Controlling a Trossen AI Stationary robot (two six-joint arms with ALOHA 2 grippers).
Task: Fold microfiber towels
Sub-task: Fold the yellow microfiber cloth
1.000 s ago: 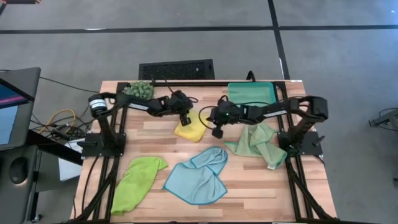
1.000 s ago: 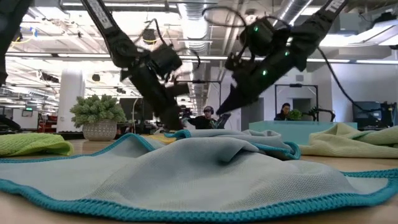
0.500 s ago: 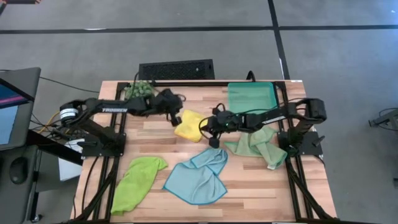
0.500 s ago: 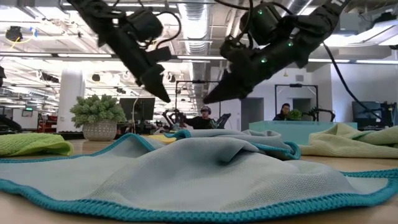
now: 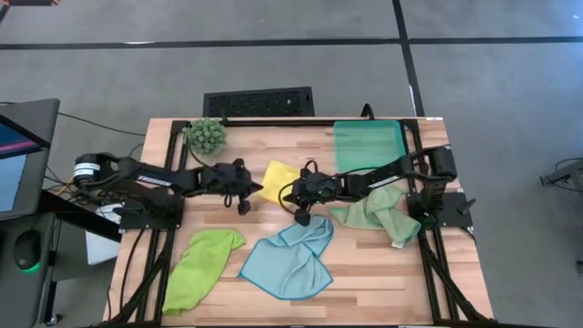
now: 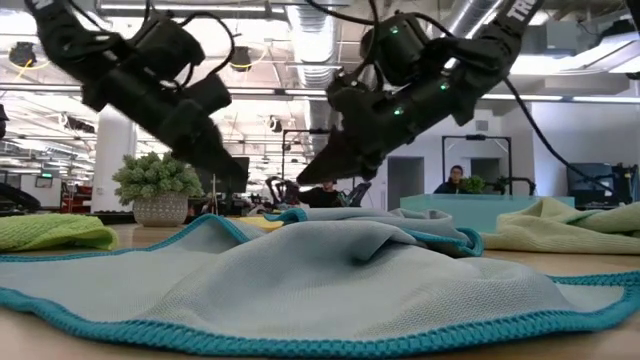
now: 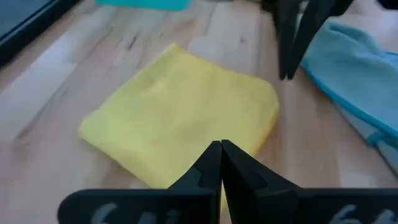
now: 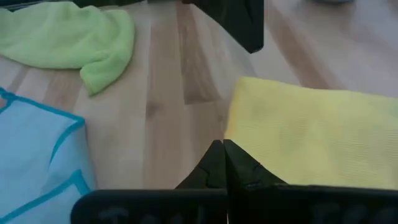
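The yellow towel (image 5: 278,179) lies folded into a small flat square at the table's middle; it also shows in the left wrist view (image 7: 180,118) and the right wrist view (image 8: 311,137). My left gripper (image 5: 244,208) is shut and empty, just left of it and above the table (image 7: 221,152). My right gripper (image 5: 301,217) is shut and empty (image 8: 222,149), near the towel's near right corner. The light blue towel (image 5: 291,260) lies crumpled at the near middle, the lime green towel (image 5: 200,264) at the near left, and the sage towel (image 5: 378,210) at the right.
A teal tray (image 5: 369,141) stands at the far right and a small green plant (image 5: 207,135) at the far left. Bare wood shows between the yellow towel and the lime green one. In the low view the light blue towel (image 6: 320,280) fills the foreground.
Both grippers have drawn off the yellow towel toward the table's near edge, the left one also toward the left edge. The yellow towel stays folded and flat, now mostly uncovered.
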